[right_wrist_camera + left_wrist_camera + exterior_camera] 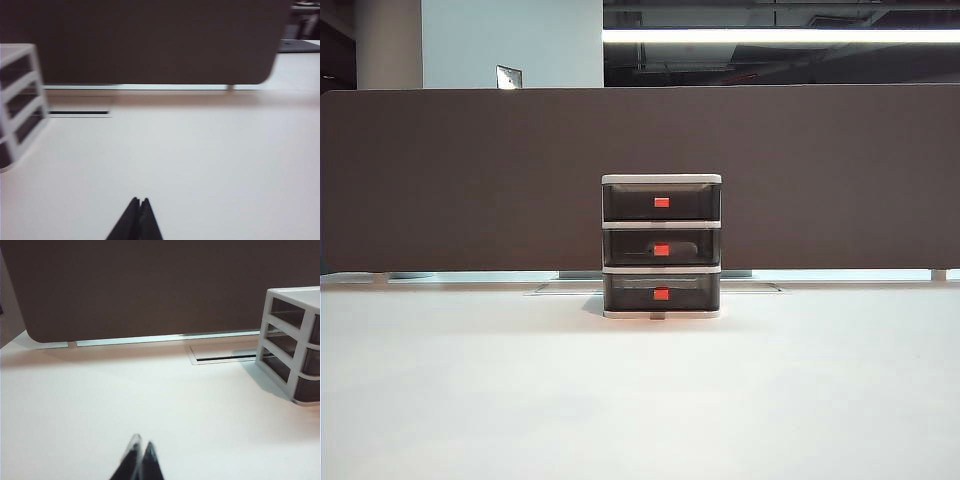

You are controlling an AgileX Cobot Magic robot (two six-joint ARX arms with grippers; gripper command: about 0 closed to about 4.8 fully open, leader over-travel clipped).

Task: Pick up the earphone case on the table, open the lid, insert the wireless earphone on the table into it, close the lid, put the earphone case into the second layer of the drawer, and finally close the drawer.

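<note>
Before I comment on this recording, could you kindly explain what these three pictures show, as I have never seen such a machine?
This is a two-armed robot with a two-finger gripper on each arm. One picture comes from a fixed camera facing the white table; no arm shows in it. The other two come from cameras on the wrists. On the table stands a small drawer unit with three dark drawers, all pushed in; a dim shape shows in the middle drawer. Each wrist view shows the unit from one side. The left gripper and right gripper hover over bare table, both shut and holding nothing. No earphone case shows on the table.
</note>
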